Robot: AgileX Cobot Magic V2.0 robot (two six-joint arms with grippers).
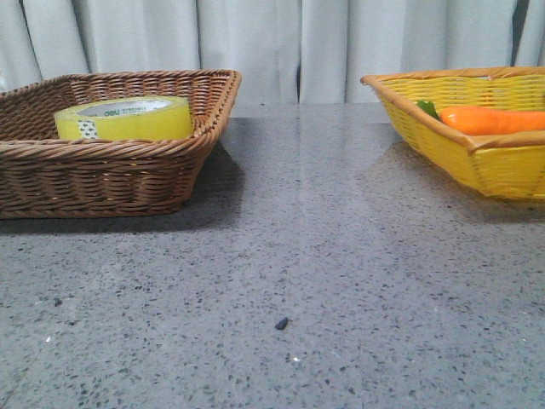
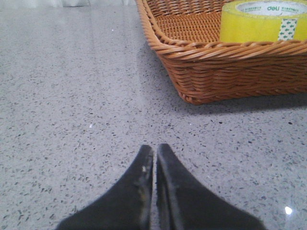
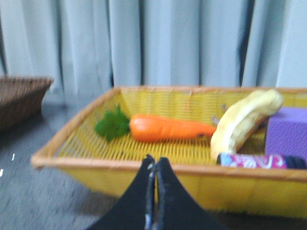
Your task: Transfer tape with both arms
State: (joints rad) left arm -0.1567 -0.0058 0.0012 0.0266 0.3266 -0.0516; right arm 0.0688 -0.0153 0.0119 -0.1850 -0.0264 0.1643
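Observation:
The yellow tape roll (image 1: 125, 118) lies flat in the brown wicker basket (image 1: 102, 175) at the left of the front view; its white core shows green "deli" print. In the left wrist view the tape (image 2: 261, 21) sits in that basket (image 2: 225, 76), well beyond my left gripper (image 2: 155, 148), which is shut and empty over the bare table. My right gripper (image 3: 156, 160) is shut and empty, just in front of the yellow basket's near rim (image 3: 120, 165). Neither gripper shows in the front view.
The yellow basket (image 1: 477, 153) at the right holds an orange carrot (image 3: 168, 128) with green leaves, a banana (image 3: 242, 120), a purple block (image 3: 288, 132) and a patterned tube (image 3: 259, 160). A small dark speck (image 1: 281, 323) lies on the grey speckled table. Curtains hang behind.

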